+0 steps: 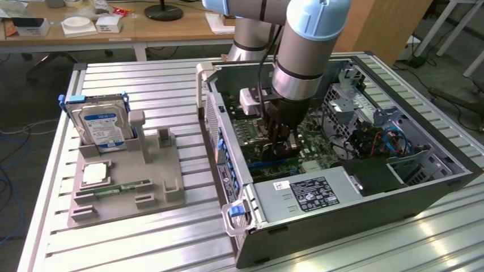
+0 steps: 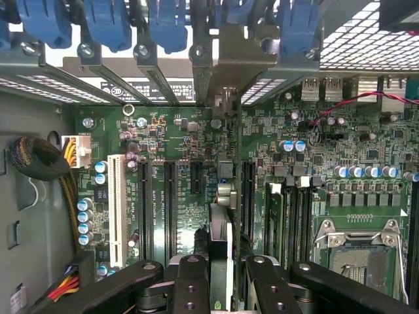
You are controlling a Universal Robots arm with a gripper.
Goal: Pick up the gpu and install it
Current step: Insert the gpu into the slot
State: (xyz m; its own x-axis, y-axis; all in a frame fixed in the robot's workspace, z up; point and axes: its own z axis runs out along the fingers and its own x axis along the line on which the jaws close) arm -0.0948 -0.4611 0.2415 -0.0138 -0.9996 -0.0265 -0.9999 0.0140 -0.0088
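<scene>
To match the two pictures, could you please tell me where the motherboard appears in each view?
Exterior view: the motherboard lies inside the open case, beneath the gripper.
Wrist view: the motherboard spreads beyond the gripper and its gpu.
Shared landmark: the blue slot clips.

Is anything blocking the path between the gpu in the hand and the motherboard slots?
Nothing visible does. The hand holds the gpu edge-on above the motherboard. The expansion slots beneath it are empty, and the cable bundle lies off to the side by the case wall.
</scene>
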